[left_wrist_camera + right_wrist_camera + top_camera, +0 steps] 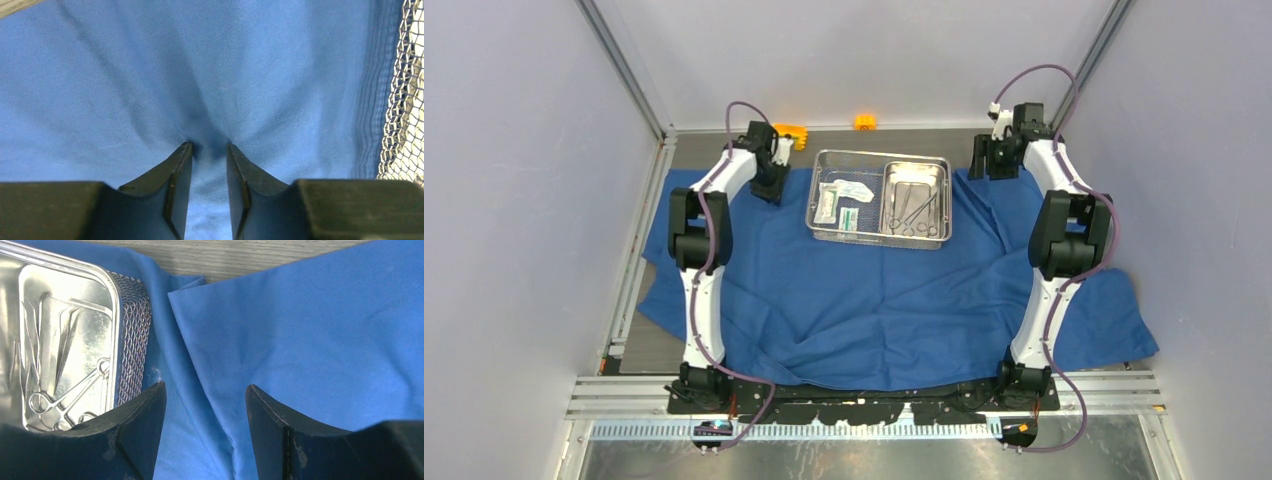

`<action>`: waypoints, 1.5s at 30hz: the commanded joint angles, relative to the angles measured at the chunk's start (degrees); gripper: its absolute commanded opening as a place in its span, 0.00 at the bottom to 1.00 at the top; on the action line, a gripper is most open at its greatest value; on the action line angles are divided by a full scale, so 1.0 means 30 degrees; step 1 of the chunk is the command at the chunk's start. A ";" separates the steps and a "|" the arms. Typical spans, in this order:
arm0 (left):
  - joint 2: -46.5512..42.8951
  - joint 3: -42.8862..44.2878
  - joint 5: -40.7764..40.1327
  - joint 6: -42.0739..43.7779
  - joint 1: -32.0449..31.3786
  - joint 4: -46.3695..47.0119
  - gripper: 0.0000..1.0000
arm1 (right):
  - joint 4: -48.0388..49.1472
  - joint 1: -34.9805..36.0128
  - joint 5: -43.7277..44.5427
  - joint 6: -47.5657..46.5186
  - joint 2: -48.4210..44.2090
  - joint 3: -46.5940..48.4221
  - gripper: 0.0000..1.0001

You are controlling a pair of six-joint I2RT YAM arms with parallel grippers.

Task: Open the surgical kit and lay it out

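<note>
The blue cloth wrap (874, 300) lies spread open on the table. On its far middle stands the steel mesh basket (819, 215), holding white-green packets (839, 200) on the left and the solid steel tray (943, 200) with scissors and forceps (914, 208) on the right. My left gripper (771, 190) is down on the cloth just left of the basket. In the left wrist view it (210, 146) pinches a bunched fold of cloth (150, 75), with the mesh (405, 100) at the right. My right gripper (206, 387) is open over the cloth (310, 330) beside the basket's right wall (132, 340).
Two small orange blocks (792, 131) (865, 122) sit on the bare table behind the cloth. Grey walls enclose the left, right and back. The cloth's far right corner edge and the wooden table top (225, 255) show in the right wrist view.
</note>
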 commanded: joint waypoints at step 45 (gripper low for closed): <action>-0.0485 -0.1002 0.0576 0.0208 0.2917 -0.0524 0.00 | -0.0872 0.1173 0.5056 -0.1462 0.3996 0.4369 0.35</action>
